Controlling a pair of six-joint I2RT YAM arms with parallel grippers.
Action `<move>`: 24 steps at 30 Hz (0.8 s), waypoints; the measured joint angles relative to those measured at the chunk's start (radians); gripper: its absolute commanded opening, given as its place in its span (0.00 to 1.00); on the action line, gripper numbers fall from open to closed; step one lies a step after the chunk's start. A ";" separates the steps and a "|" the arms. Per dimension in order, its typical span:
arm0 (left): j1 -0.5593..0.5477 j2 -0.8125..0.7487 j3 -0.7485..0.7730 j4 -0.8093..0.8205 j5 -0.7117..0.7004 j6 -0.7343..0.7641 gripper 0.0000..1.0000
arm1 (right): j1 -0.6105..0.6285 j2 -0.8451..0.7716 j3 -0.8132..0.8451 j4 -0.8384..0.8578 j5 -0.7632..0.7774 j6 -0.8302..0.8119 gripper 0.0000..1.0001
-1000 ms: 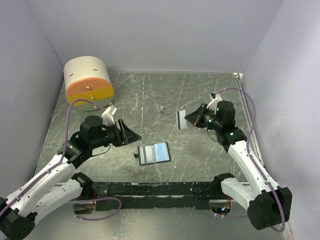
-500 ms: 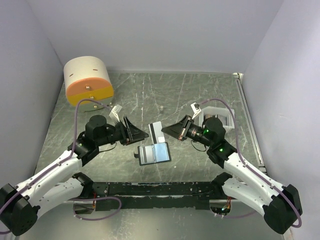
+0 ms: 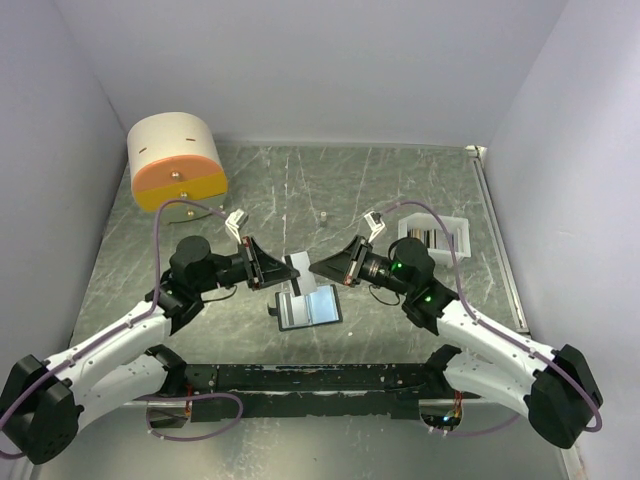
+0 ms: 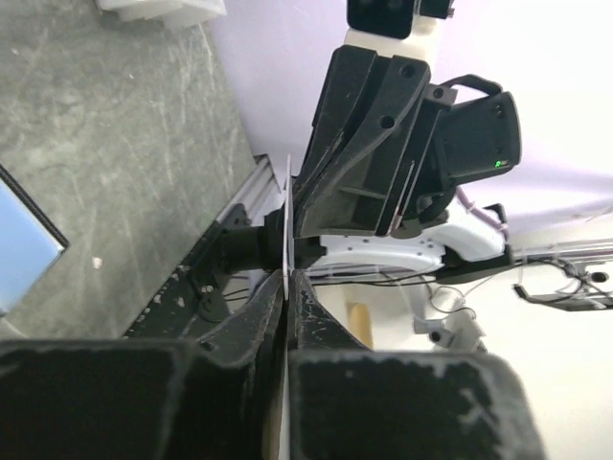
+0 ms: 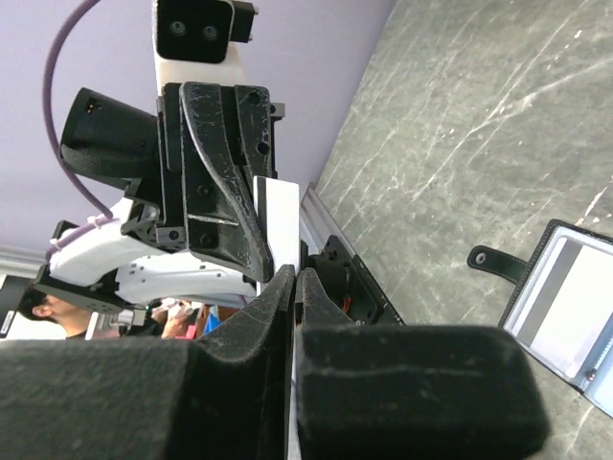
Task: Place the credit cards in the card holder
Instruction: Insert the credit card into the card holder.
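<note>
Closest to the arm bases, the card holder lies open and flat on the desk, bluish pockets up, with nothing gripping it. Just above and behind it the two tools meet nose to nose. The left tool and the right tool both have hold of one pale credit card, held flat in the air between them. In each wrist view the fingers are pinched down to a slit with the card in it, so I read both as clamped on it.

To me this is a mid-air hand-over, with insertion not yet begun. Next, one tool has to let go while the other holds on. The card then needs tilting to slide into a pocket, and the loose holder may want steadying.

Further back on the right, a white tray holds other credit cards. A round drawer box sits far left.
</note>
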 measured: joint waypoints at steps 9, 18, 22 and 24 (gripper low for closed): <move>0.000 0.013 0.000 -0.096 -0.022 0.075 0.07 | 0.011 0.031 0.060 -0.204 0.089 -0.132 0.31; 0.000 0.172 0.002 -0.221 -0.037 0.203 0.07 | 0.010 0.107 0.134 -0.509 0.342 -0.346 0.36; 0.000 0.292 0.002 -0.237 -0.025 0.225 0.07 | 0.010 0.226 0.163 -0.581 0.409 -0.410 0.38; 0.000 0.325 0.002 -0.239 -0.018 0.233 0.07 | 0.010 0.267 0.159 -0.591 0.417 -0.426 0.37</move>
